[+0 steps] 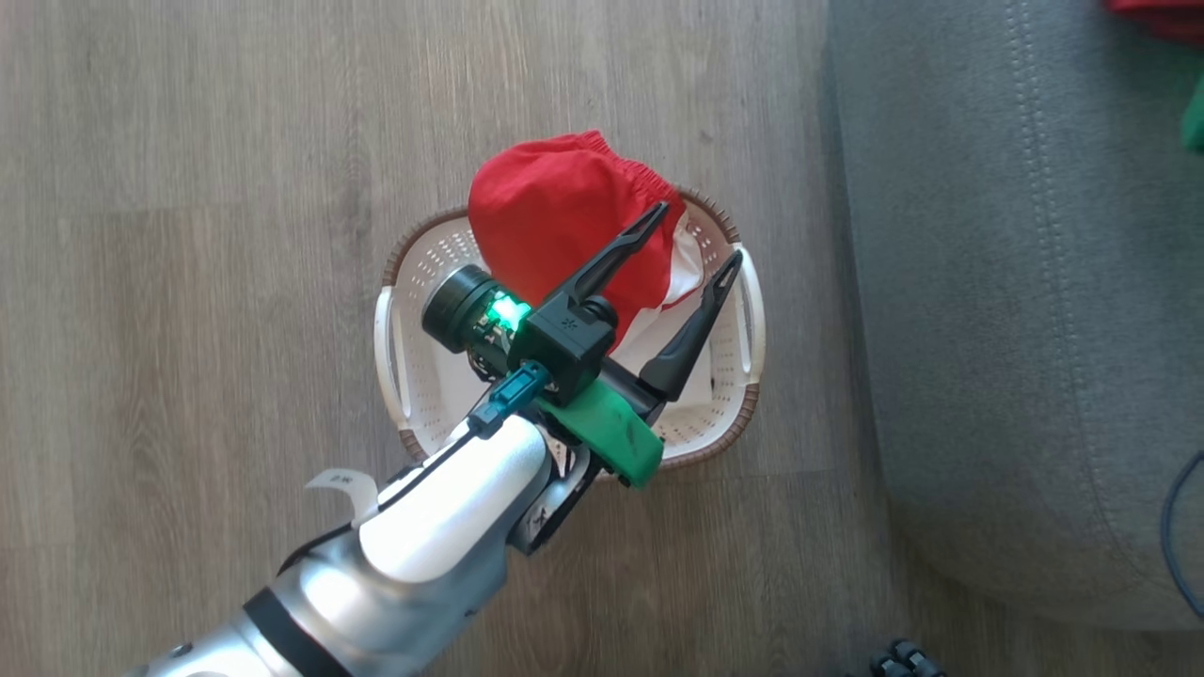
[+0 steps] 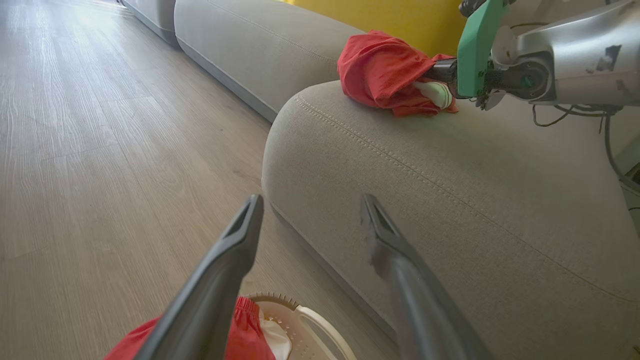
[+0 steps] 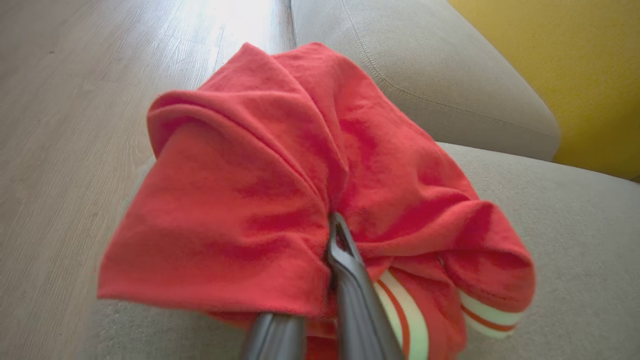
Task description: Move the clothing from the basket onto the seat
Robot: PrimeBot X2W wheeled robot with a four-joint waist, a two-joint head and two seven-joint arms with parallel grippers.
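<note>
One red garment point(image 1: 555, 216) with a white panel lies heaped in the cream basket point(image 1: 423, 376) on the floor, its elastic edge hanging over the far rim. My left gripper point(image 1: 698, 235) hovers open just above it, nothing between its fingers; in the left wrist view it point(image 2: 311, 200) points over the basket point(image 2: 310, 325) toward the grey seat point(image 2: 450, 175). A second red garment point(image 3: 250, 200) with white stripes rests on the seat point(image 3: 575, 225), bunched around my right gripper point(image 3: 334, 225), which is shut on it. One finger is hidden under the cloth.
The basket stands on a wooden floor point(image 1: 188, 282) just left of the seat's rounded edge point(image 1: 988, 282). A second grey cushion point(image 2: 260, 45) and a yellow surface point(image 2: 400, 20) lie beyond. A dark cable point(image 1: 1171, 527) hangs at the right.
</note>
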